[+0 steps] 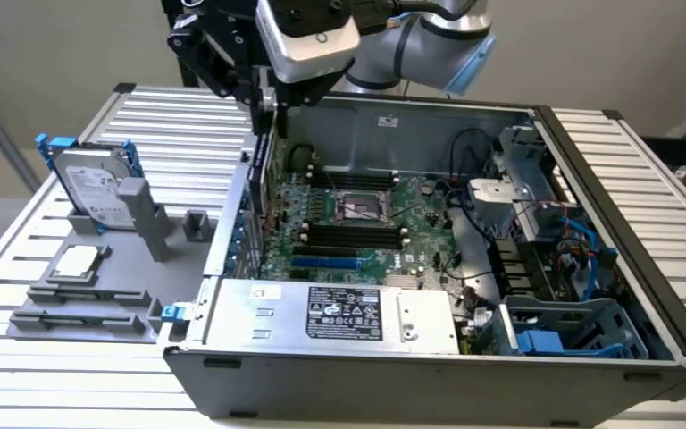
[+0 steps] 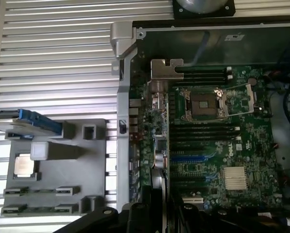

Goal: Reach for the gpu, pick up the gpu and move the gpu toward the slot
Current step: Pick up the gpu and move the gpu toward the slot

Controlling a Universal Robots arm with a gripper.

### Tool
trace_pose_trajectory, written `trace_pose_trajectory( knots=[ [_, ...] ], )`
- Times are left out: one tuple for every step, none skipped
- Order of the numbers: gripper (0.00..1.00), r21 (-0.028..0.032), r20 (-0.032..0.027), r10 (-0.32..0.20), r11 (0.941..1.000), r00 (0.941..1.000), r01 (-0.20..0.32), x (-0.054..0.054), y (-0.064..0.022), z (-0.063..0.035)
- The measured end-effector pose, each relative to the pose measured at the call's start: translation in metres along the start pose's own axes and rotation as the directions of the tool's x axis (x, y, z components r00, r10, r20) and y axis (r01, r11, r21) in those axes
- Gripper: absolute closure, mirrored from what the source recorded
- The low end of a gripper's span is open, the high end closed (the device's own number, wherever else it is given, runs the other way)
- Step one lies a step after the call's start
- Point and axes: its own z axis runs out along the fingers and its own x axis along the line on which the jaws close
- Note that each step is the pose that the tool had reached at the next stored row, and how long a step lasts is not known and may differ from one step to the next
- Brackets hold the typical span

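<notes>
starting at the exterior view's left, a grey holder (image 1: 104, 308) sits on the slatted table (image 1: 188, 116), carrying a hard drive (image 1: 90, 192) upright in its blue frame and a small square silver chip (image 1: 78, 261) lying flat nearer the camera. just to the right of the holder stands the open computer case (image 1: 439, 371). above the case's left wall hangs the gripper (image 1: 275, 100), its fingers (image 2: 144, 206) pinching the gpu (image 1: 269, 147), which hangs edge-on as a thin dark sliver just inside that wall. in the wrist view the gpu (image 2: 158, 141) runs out from the gripper (image 2: 157, 194) as a narrow strip with its silver bracket (image 2: 166, 69) at the far end, over the edge of the motherboard (image 2: 208, 145) beside the rear ports. the card is above the board, not seated in it. further right on the motherboard (image 1: 367, 228) lies the cpu socket (image 1: 361, 206) between dark memory slots, with blue slots (image 1: 325, 264) nearer the labelled power supply (image 1: 343, 313). at the case's right side are cables and a blue drive cage (image 1: 557, 335).
</notes>
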Motion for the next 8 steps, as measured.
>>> trace_pose_trajectory(
  knots=[
    [0.74, 0.0, -0.0005, 0.0, 1.0, 1.0, 0.0, -0.005, 0.0003, 0.0],
    [0.74, -0.0001, -0.0009, 0.0, 1.0, 1.0, 0.0, -0.009, 0.0005, 0.0],
    [0.74, -0.0001, -0.0012, 0.0, 1.0, 1.0, 0.0, -0.014, 0.0008, 0.0],
    [0.74, 0.0, -0.0015, 0.0, 1.0, 1.0, 0.0, -0.018, 0.001, 0.0],
    [0.74, 0.0, -0.0017, 0.0, 1.0, 1.0, 0.0, -0.023, 0.0013, 0.0],
    [0.74, 0.0, -0.0018, 0.0, 1.0, 1.0, 0.0, -0.027, 0.0015, 0.0001],
    [0.74, 0.0, -0.0018, 0.0, 1.0, 1.0, 0.0, -0.032, 0.0017, 0.0002],
    [0.74, 0.0, -0.0018, 0.0, 1.0, 1.0, 0.0, -0.036, 0.0019, 0.0003]
  ],
)
